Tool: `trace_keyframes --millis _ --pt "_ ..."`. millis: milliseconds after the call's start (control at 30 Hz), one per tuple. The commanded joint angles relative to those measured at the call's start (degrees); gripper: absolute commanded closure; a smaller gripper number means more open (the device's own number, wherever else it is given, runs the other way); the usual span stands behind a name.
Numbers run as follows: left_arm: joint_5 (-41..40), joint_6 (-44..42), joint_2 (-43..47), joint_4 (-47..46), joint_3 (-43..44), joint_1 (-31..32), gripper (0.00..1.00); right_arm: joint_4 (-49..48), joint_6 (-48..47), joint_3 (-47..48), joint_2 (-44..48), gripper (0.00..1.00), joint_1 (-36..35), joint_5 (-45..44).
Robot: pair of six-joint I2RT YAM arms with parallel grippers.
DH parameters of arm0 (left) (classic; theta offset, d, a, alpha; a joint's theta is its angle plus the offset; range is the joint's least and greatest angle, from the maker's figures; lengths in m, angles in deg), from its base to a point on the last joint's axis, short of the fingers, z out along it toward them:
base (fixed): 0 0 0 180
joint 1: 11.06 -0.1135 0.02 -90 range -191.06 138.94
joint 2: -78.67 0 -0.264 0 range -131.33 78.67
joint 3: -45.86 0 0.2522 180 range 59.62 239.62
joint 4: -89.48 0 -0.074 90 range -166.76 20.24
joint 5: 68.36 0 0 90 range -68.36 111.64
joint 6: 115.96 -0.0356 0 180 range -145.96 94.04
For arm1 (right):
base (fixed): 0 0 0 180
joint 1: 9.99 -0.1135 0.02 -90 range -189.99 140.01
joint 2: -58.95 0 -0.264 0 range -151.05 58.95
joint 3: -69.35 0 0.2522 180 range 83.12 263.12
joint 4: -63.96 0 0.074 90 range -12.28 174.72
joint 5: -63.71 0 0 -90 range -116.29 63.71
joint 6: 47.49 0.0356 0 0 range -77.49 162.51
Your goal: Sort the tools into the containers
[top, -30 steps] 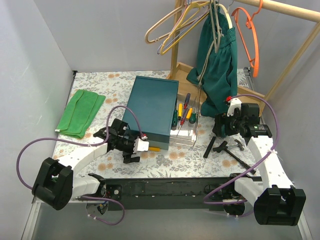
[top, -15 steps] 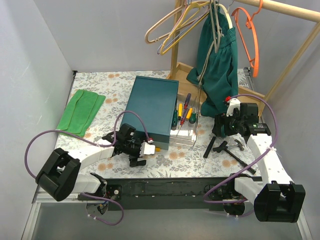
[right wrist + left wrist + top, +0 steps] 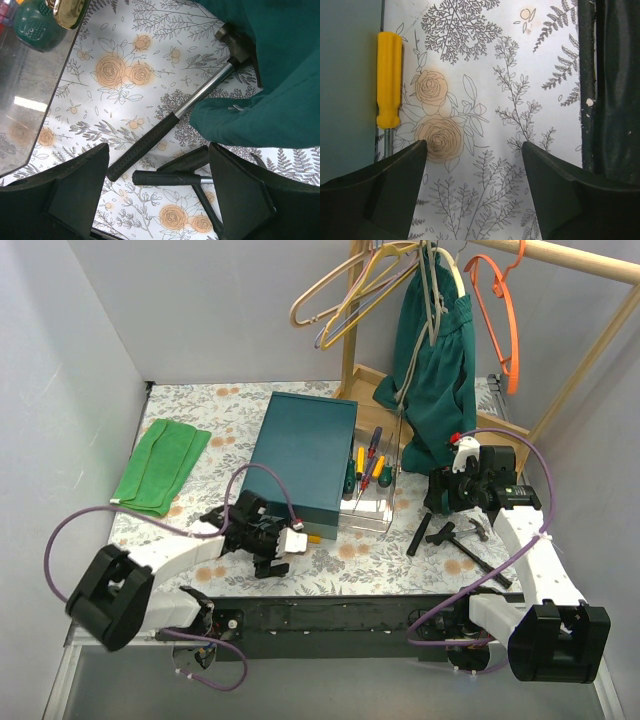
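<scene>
My left gripper is open and empty, low over the floral cloth by the near end of the dark teal box. In its wrist view a yellow-handled screwdriver lies beside the box wall, ahead and left of the fingers; it also shows from above. A clear tray beside the box holds several screwdrivers. My right gripper is open and empty above black tools. Its wrist view shows a hammer and two black-handled tools between the fingers.
A folded green cloth lies at the left. A teal garment hangs from a wooden rack with coloured hangers and droops over the hammer head. A gold clasp shows at the tray corner.
My left gripper has come down a little, still by the box's near end. The right arm has barely moved.
</scene>
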Motion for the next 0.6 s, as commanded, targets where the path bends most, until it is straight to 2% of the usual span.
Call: trace_keyframes --millis 0,200,233,267,567 --pt "-4.96 1.18 9.41 -7.46 -6.05 0.96 0.21 -1.86 -0.12 -0.72 1.19 0.12 0.23 1.06" --pt "-7.70 5.11 7.68 -11.96 -5.90 1.05 0.18 -2.04 -0.21 -0.02 0.84 0.12 0.14 1.15" --pt "-7.88 5.83 6.80 -12.31 -4.59 1.05 0.14 -2.04 -0.12 0.07 0.84 0.12 0.14 1.06" --pt "-7.88 6.44 4.79 -12.40 -3.88 1.05 0.02 -1.95 -0.12 0.16 0.84 0.12 0.23 0.97" --pt "-8.58 9.35 -0.76 -17.32 -0.80 3.33 0.02 -2.04 -0.21 0.07 1.10 0.12 0.14 0.71"
